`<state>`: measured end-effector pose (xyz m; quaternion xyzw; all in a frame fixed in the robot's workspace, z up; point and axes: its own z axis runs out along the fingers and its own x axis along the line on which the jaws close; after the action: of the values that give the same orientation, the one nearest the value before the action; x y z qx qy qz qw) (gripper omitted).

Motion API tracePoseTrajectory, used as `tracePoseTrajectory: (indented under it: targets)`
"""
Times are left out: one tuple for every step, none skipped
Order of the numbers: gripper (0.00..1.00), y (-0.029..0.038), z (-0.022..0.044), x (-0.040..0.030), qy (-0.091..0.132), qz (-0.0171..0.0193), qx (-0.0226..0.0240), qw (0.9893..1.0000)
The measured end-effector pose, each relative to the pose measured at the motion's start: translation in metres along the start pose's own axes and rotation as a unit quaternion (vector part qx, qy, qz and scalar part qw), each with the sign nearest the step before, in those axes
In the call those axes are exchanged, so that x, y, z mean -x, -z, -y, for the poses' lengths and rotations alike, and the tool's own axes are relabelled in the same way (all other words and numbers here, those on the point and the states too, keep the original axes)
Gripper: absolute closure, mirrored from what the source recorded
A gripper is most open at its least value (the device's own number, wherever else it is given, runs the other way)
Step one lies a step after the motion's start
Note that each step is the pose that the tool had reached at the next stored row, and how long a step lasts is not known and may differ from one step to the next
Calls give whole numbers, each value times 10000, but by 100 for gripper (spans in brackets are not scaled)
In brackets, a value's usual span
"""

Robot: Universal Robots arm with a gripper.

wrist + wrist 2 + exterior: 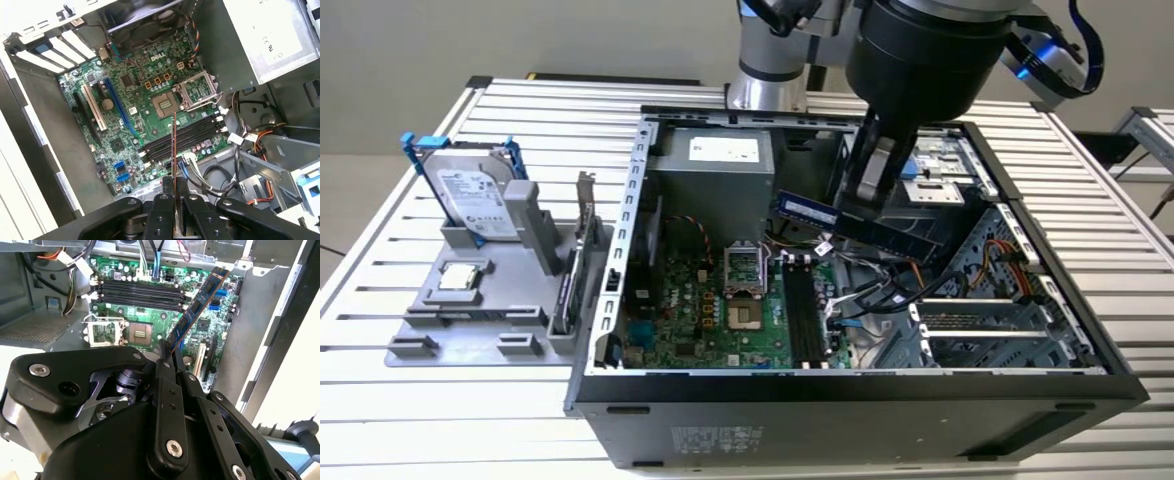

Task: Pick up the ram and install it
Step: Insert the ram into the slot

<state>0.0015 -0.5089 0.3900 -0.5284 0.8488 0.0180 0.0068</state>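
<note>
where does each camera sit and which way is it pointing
Exterior view: off the arm, high, looking down into the open case; the arm shows.
First wrist view: on the arm, facing the motherboard; fingers show.
Second wrist view: on the arm, same target; fingers show.
Both wrist views share the gripped ram and the black slots.

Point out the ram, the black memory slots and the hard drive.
ram (pixel 197 307): second wrist view, middle of the board.
memory slots (pixel 197 131): first wrist view, middle of the black bank.
hard drive (pixel 470 198): exterior view, its labelled face.
</note>
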Motion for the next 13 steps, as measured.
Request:
tracePoseTrajectory:
  targets:
    - [100, 0, 0, 0, -26, 0, -1, 10000]
    - [100, 0, 0, 0, -53, 1, -2, 10000]
    - [100, 0, 0, 0, -80, 2, -2, 10000]
    - [100, 0, 0, 0, -106, 2, -3, 9999]
    - [100, 0, 0, 0, -135, 3, -4, 9999]
    - [100, 0, 0, 0, -164, 3, -5, 9999]
    - [100, 0, 0, 0, -193, 4, -6, 9998]
    - [100, 0, 0, 0, -221, 5, -7, 9998]
    - [100, 0, 0, 0, -251, 6, -8, 9997]
    - [100, 0, 0, 0, -283, 6, -9, 9996]
    - [100, 0, 0, 0, -314, 7, -10, 9995]
    - [100, 0, 0, 0, -349, 8, -11, 9994]
    - [100, 0, 0, 0, -381, 9, -12, 9993]
